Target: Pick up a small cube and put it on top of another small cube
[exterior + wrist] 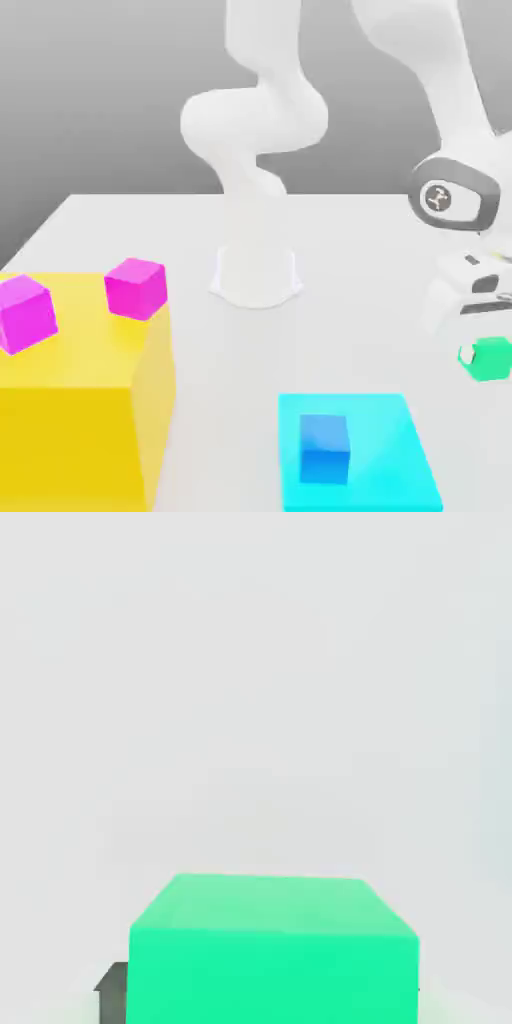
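Green cube (490,360), partly hidden by hand (472,330)

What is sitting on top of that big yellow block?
Two pink cubes sit apart on top of the yellow block. The patches of its top right beneath them are covered, so those can't be seen.

yellow block (65,430): smooth, matt | robot arm (255,120): smooth, plastic-looking
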Available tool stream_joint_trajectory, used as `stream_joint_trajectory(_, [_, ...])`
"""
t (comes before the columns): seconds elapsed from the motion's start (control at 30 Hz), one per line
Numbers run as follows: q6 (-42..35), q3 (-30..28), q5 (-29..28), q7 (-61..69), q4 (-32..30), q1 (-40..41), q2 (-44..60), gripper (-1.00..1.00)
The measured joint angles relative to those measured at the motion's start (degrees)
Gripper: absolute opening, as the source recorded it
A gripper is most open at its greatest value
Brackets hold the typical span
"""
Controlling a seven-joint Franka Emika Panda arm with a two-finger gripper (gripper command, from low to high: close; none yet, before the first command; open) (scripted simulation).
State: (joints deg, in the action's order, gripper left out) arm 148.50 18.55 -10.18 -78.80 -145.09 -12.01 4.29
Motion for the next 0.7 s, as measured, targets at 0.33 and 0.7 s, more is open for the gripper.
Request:
stream_joint_trajectory(0.33, [-21.1,-15.6,6.0,20.2,1.1,16.6,-20.8,-1.00])
stream_joint_trajectory(0.7, [-23.0,-26.3,6.8,29.3,-3.7,24.1,-27.7,1.00])
